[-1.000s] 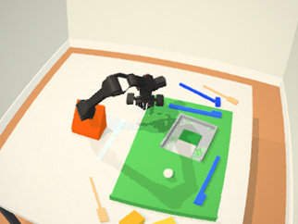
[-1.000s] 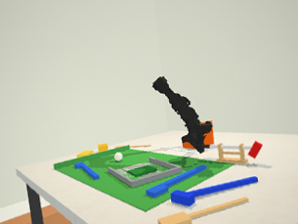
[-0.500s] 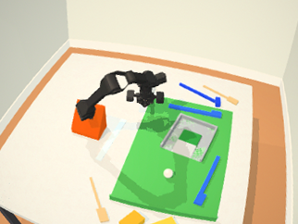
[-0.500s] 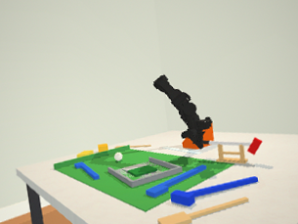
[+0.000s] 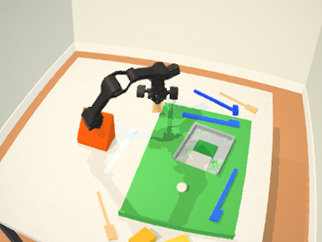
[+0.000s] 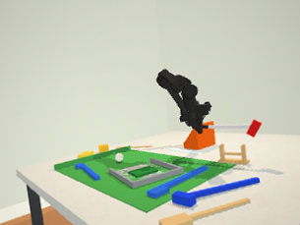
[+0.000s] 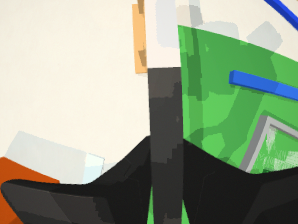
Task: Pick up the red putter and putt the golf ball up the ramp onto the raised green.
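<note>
I have the gripper (image 7: 166, 183) clamped on the red putter (image 6: 237, 126). In the wrist view its dark grip runs straight up between the two black fingers, which press against it on either side. From the exterior camera the putter sticks out sideways from the gripper (image 6: 201, 127), lifted clear of the table (image 6: 293, 154): a pale shaft ending in the red head, which hangs in the air above the small wooden rack (image 6: 233, 155). In the top view I can hardly make the putter out under the arm, so I trust the other two cameras there.

The golf ball (image 5: 181, 186) sits on the green mat (image 5: 150, 185), well away from the gripper, on the near side of the grey-walled raised green (image 5: 204, 147). The gripper (image 5: 158, 95) hangs over the far edge of the mat, by the small wooden rack.

Three blue putters lie around the raised green: one (image 5: 224, 194) on the mat to its right, one (image 5: 211, 119) along the mat's far edge, one (image 5: 216, 102) on the table beyond. Two wooden putters (image 5: 106, 217) (image 5: 239, 101) and two yellow blocks (image 5: 142, 239) rest on the table.
</note>
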`<state>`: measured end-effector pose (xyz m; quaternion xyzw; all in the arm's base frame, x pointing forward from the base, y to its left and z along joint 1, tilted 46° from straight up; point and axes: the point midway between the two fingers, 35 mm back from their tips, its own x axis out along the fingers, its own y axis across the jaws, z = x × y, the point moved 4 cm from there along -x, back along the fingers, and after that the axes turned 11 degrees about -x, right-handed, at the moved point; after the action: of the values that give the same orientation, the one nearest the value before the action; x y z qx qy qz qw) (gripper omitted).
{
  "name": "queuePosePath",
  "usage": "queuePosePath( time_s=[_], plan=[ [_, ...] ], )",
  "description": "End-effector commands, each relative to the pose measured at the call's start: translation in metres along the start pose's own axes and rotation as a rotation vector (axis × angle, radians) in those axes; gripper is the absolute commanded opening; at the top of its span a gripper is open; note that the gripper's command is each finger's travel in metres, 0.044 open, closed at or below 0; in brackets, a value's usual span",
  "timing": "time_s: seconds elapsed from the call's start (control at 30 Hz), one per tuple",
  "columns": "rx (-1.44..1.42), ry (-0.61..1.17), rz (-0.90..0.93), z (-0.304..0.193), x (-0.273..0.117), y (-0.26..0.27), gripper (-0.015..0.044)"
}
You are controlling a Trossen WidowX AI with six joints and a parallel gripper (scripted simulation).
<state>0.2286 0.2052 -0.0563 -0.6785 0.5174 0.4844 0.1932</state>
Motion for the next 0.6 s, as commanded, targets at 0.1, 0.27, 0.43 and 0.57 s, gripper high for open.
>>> queuePosePath(
  time_s=[0.1, 0.27, 0.43, 0.57],
  plan=[
    [0.220, 0.013, -0.022, -0.040, -0.020, -0.004, 0.0000],
    [0.407, 0.028, -0.037, -0.075, -0.035, -0.002, 0.0000],
    [0.595, 0.045, -0.052, -0.109, -0.048, 0.004, 0.0000],
    [0.745, 0.060, -0.065, -0.136, -0.058, 0.011, 0.0000]
  ],
)
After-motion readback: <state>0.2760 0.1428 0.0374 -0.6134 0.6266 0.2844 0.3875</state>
